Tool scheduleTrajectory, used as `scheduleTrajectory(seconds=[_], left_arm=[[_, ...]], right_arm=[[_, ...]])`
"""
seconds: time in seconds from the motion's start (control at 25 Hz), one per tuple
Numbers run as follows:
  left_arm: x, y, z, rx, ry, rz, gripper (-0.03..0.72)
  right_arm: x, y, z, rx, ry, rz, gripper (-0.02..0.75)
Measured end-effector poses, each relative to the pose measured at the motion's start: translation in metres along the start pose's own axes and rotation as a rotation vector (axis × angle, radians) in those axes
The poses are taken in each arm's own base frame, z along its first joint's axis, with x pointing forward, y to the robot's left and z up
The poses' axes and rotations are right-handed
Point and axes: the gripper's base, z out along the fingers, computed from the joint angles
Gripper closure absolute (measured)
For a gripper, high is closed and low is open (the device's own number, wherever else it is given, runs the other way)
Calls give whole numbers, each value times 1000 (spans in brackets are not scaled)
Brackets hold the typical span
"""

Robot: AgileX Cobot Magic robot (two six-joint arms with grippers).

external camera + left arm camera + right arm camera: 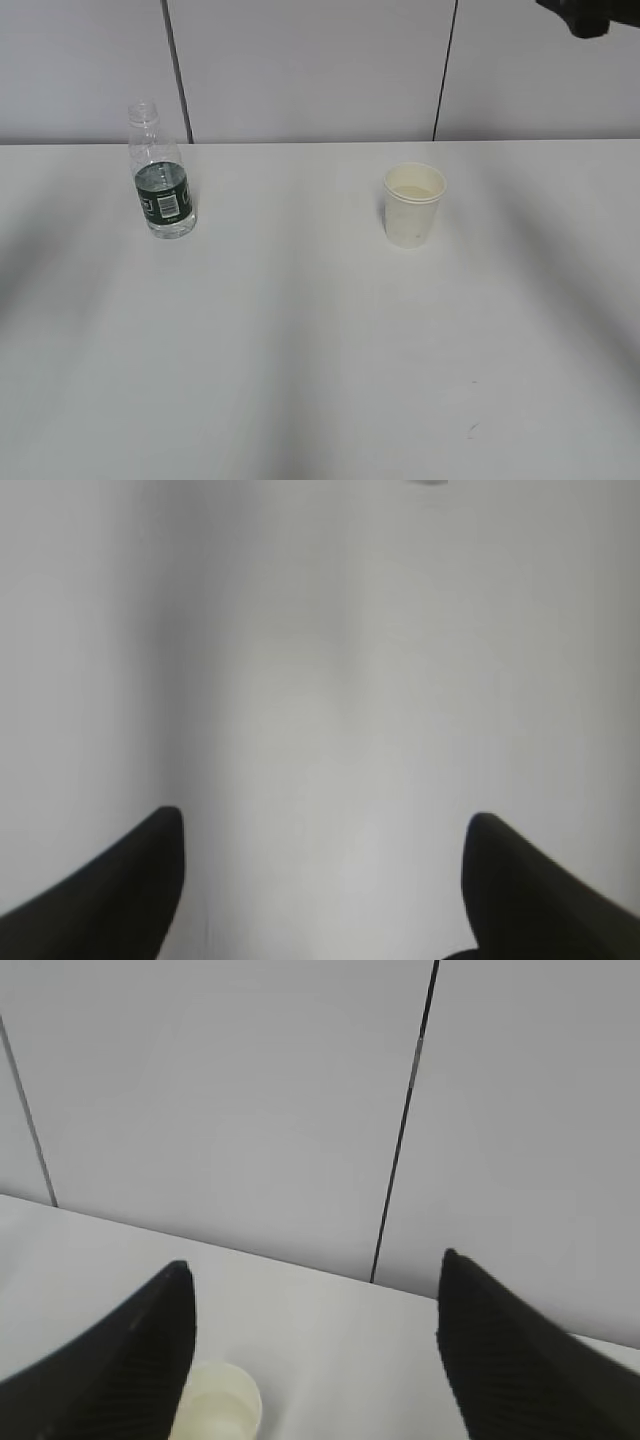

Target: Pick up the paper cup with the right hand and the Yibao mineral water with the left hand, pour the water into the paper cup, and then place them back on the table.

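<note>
The right hand [315,1350] is holding its jaws wide open with nothing in them. The paper cup [220,1405] is sitting low and a bit left of them, standing up. The left hand [322,880] is also wide open and holding nothing. The bottle [160,175] is standing far left on the white surface [320,360].

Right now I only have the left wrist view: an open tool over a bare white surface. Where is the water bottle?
Observer: The Yibao mineral water stands upright on the table, at the left of the exterior view, uncapped and ungripped.
Operator: And the cup?
Observer: The paper cup stands upright to the right of it, well apart.
Operator: Is the right tool on it?
Observer: No. The right tool is open and empty; its camera shows the cup low in frame, untouched.
</note>
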Motion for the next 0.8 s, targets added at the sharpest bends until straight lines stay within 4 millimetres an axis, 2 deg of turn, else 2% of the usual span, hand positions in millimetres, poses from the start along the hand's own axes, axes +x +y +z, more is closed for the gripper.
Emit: scheduleTrajectory(seconds=[0.32, 0.48, 0.68, 0.8], left_arm=[[76, 6, -34, 16, -89, -6, 167], [119, 9, -42, 19, -138, -7, 167], [171, 12, -37, 23, -193, -9, 167], [198, 14, -32, 29, -242, -10, 167]], right_arm=[[12, 1, -47, 5, -26, 6, 153], [21, 2, -64, 6, -34, 7, 153], [29, 3, -80, 7, -43, 11, 153], [32, 3, -83, 7, -40, 18, 153]])
